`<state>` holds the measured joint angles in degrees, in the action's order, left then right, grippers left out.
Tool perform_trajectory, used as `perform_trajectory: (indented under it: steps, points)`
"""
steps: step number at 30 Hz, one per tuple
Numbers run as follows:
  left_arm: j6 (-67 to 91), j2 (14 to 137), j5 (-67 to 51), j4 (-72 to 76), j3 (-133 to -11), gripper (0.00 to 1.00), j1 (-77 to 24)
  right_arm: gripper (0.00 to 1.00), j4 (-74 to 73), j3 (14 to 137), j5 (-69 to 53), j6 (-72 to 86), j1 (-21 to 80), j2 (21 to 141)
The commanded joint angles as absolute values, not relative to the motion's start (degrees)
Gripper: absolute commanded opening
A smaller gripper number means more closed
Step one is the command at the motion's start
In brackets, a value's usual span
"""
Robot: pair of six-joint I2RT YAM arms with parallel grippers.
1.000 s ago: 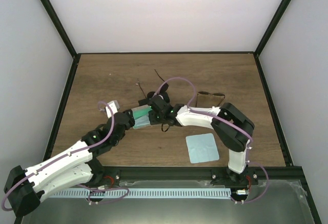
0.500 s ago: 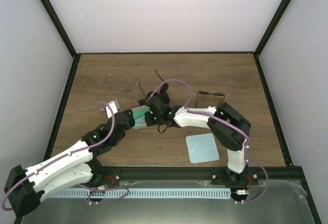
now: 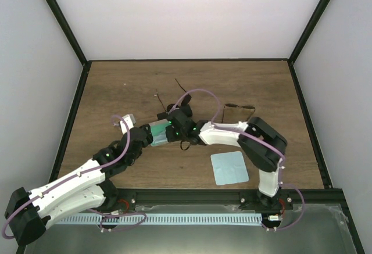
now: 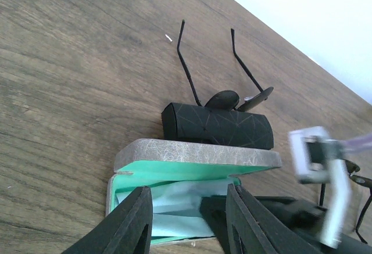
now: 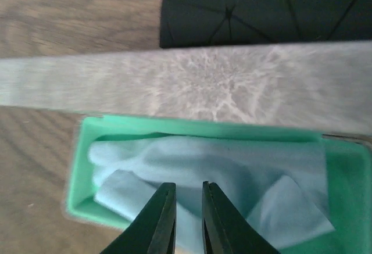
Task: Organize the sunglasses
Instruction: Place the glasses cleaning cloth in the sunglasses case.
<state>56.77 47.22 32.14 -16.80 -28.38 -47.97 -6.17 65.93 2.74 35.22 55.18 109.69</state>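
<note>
**Top view.** Open case (image 3: 158, 132), teal inside, sits mid-counter (image 3: 116, 85). Left claw (image 3: 150, 136) is at the case's left end. Right claw (image 3: 167, 132) reaches over the case from the right. First pair of sunglasses (image 3: 179, 85) lies just beyond the case, arms unfolded and pointing away from it. Second pair of sunglasses (image 3: 238, 110) lies well to the right of the case. Flat blue cloth (image 3: 228, 168) lies on the near side of the case, off to the right.

**Left wrist view.** Left claw is partly open, fingers apart at the case's near rim. Nothing visibly held; contact with the rim not discernible. Grey lid (image 4: 197, 154) stands raised on the case's far side. Black case (image 4: 218, 127) lies just behind the lid. The first pair rests directly behind that.

**Right wrist view.** Right claw is almost closed, with only a narrow slit between the fingers. Its tips are down at the crumpled cloth (image 5: 244, 167) inside the case. Cannot tell whether the cloth is pinched.
</note>
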Motion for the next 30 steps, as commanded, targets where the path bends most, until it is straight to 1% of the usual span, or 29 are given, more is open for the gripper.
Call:
perform_trajectory:
  steps: [1,7,11,12,13,14,15,16,19,20,21,22,24,26,28,30]
  points:
    - [56.08,47.15,33.16,-15.86,-27.86,0.37,-47.71,0.14,-0.26,61.92,4.72,34.06,55.37,98.74]
    - [54.28,47.99,33.10,-13.71,-27.58,0.36,-47.87,0.15,-1.33,55.52,9.18,33.36,55.36,86.67]
    - [53.77,51.06,32.41,-10.27,-27.96,0.32,-49.18,0.15,-2.64,48.90,16.83,35.22,54.80,77.03]
    - [53.50,52.26,33.04,-9.80,-28.59,0.29,-50.14,0.15,-2.93,47.66,17.42,35.66,53.98,75.10]
    - [53.07,53.95,33.87,-9.72,-29.76,0.22,-51.11,0.15,-3.17,46.74,16.53,35.62,52.63,73.24]
    - [52.62,55.63,34.59,-10.07,-31.73,0.13,-52.07,0.12,-3.75,46.34,14.96,35.57,51.06,71.92]
    - [52.11,57.37,35.03,-10.41,-33.32,0.07,-52.93,0.06,-4.80,46.35,13.22,35.66,48.92,71.02]
    - [51.70,59.22,35.33,-10.63,-34.87,0.05,-53.51,0.01,-6.08,46.70,11.73,35.68,46.83,70.59]
    - [50.37,63.43,34.92,-7.40,-36.98,0.04,-54.31,0.01,-11.39,49.29,9.18,35.39,40.37,70.67]
    - [49.60,64.77,34.15,-4.41,-37.36,0.06,-54.26,0.01,-13.61,50.24,10.03,35.45,38.90,70.73]
    - [48.44,66.50,33.39,-2.24,-38.23,0.11,-54.35,0.01,-16.32,51.47,12.00,35.91,37.52,70.89]
    - [47.25,68.59,32.40,-0.84,-39.64,0.20,-54.35,0.09,-18.87,52.53,13.58,36.29,35.94,71.00]
    - [45.09,74.16,30.77,-0.70,-44.69,0.36,-54.63,0.31,-21.45,53.01,16.11,35.29,33.59,70.42]
    - [43.39,81.27,29.55,-2.61,-51.20,0.51,-55.32,0.43,-21.99,52.75,15.41,34.48,29.45,70.31]
    - [42.24,87.84,28.83,-4.20,-57.26,0.62,-56.06,0.46,-21.50,52.42,12.18,33.71,24.68,71.15]
    - [40.86,92.98,27.67,-2.87,-60.78,0.73,-56.33,0.48,-21.02,52.46,10.27,32.92,21.30,72.23]
